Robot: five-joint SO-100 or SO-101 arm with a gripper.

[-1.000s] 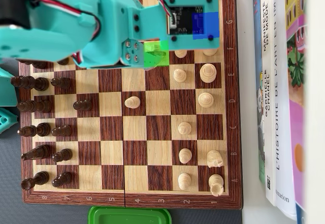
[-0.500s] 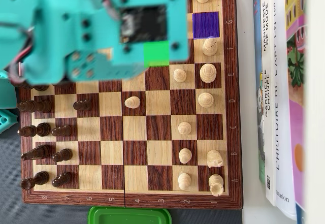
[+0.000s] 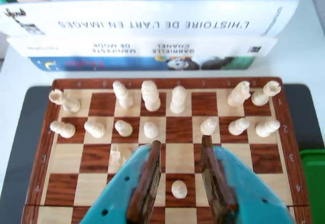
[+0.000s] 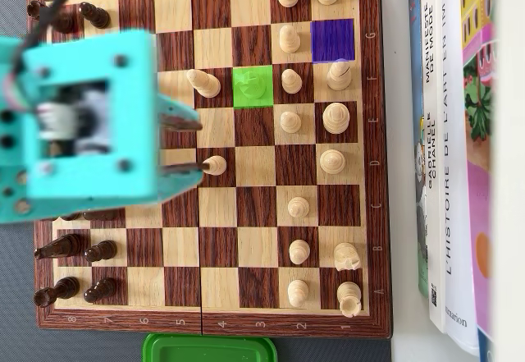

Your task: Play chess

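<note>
a: what's left of the teal plastic two-finger claw (image 3: 179, 155) in the wrist view?

b: a pale knight-shaped wooden piece (image 3: 118, 155), just beside its left finger, on the brown-and-cream wooden chessboard (image 3: 81, 158).

a: and the claw itself?

b: released, fingers spread, gripping nothing. a cream wooden pawn (image 3: 179, 189) stands between them, touching neither.

a: beyond it?

b: two rows of cream pieces, then stacked white books (image 3: 152, 23). a green plastic lid (image 3: 312, 183) sits off right.
</note>
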